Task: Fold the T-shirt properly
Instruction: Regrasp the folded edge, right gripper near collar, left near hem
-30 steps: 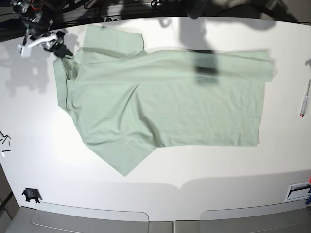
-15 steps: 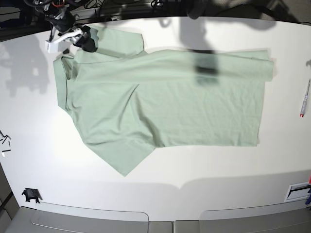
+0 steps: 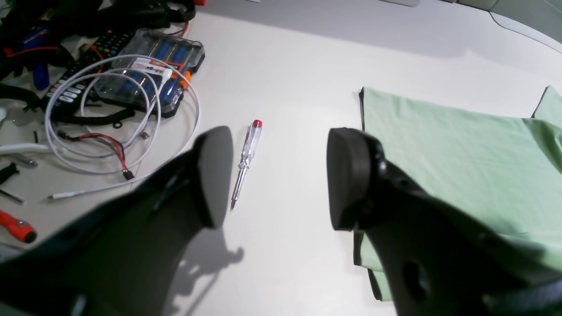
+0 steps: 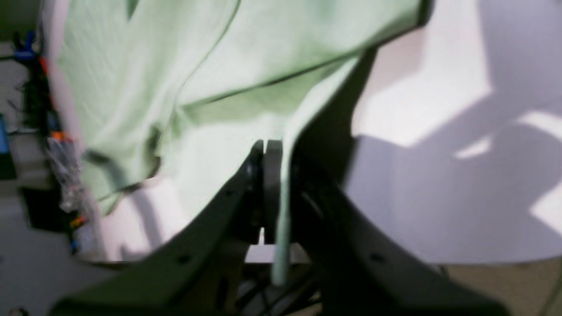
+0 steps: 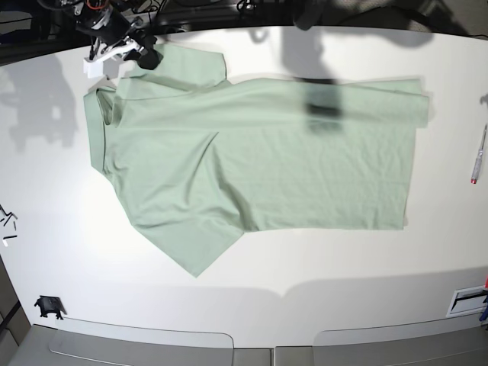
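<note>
The T-shirt (image 5: 259, 152) lies spread out on the white table (image 5: 61, 191), and it takes up most of the middle. One short sleeve sticks out at the far edge and the other points down toward the near edge. The right gripper (image 5: 145, 53) is at the far sleeve, at the top left of the base view. Its jaws are pressed together and pinch a thin edge of the green cloth, which shows up close in the right wrist view (image 4: 281, 193). The left gripper (image 3: 279, 175) hangs over bare table just beside the shirt's hem, and its jaws are spread wide with nothing between them. A small screwdriver (image 3: 246, 160) with a red cap lies under it, near a white cable (image 3: 123, 127).
</note>
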Motion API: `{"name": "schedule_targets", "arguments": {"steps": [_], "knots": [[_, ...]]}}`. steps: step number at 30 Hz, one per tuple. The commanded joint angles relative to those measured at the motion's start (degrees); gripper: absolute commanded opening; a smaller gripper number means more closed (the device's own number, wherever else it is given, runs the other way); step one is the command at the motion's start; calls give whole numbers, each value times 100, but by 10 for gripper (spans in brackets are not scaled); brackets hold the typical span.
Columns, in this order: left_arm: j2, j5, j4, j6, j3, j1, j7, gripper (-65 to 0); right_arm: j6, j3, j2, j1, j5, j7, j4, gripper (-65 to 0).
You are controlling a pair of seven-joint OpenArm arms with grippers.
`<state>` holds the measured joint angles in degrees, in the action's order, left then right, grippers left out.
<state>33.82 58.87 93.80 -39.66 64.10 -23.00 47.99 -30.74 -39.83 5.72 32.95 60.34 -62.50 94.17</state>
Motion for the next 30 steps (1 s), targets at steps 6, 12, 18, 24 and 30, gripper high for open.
{"name": "schedule_targets", "arguments": {"steps": [6, 12, 18, 24, 30], "knots": [[144, 140, 90, -34, 59, 0, -160, -337, -538, 83, 46, -616, 903, -72, 107, -650], [144, 140, 90, -34, 59, -2, -160, -337, -535, 894, 46, -1679, -122, 557, 105, -650], [144, 138, 90, -34, 59, -2, -160, -337, -511, 1963, 46, -2514, -2186, 1563, 105, -650], [144, 138, 90, -34, 57, -2, -155, -337, -476, 2583, 46, -2859, -3047, 1882, 105, -565], [140, 146, 79, -34, 55, -2, -129, -337, -254, 2470, 46, -2916, -3038, 2111, 105, -410]]}}
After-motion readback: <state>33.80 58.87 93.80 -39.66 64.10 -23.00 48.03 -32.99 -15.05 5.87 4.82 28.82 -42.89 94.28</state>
